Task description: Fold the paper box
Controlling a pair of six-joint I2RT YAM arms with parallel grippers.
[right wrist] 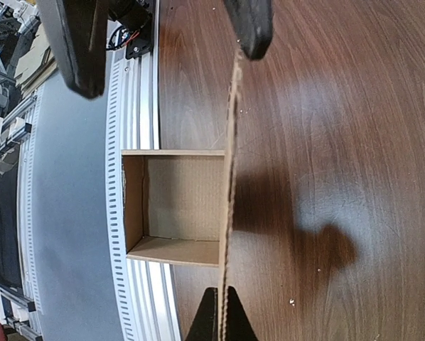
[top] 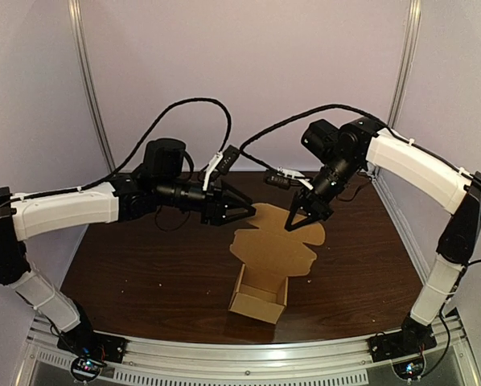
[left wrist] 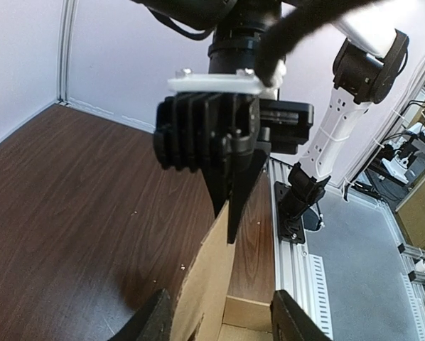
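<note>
**Lid pinched by the right, left ready to take the other edge**

- Your right gripper (right wrist: 219, 323) is clamped on the edge of the lid panel (top: 274, 245). The fingers meet on the cardboard with no gap. My read is that this pinch is what holds the panel upright instead of letting it flop flat.
- Your left gripper (left wrist: 223, 323) has its jaws wide apart and holds nothing. The opposite end of the panel runs up between them, closer to one finger than the other. I can't tell whether it touches that finger.
- The two grippers face each other along the panel, right at one end and left at the other. That looks set up to control both ends for the fold.
- The paper box (top: 259, 297) sits open-topped on the table (top: 144, 273), below both sets of jaws. The panel rises from its back wall.
- The fold isn't made yet. Before you swing the panel over the tray, centre it in the left jaws. If you close off-centre, the thin card will likely twist.
</note>
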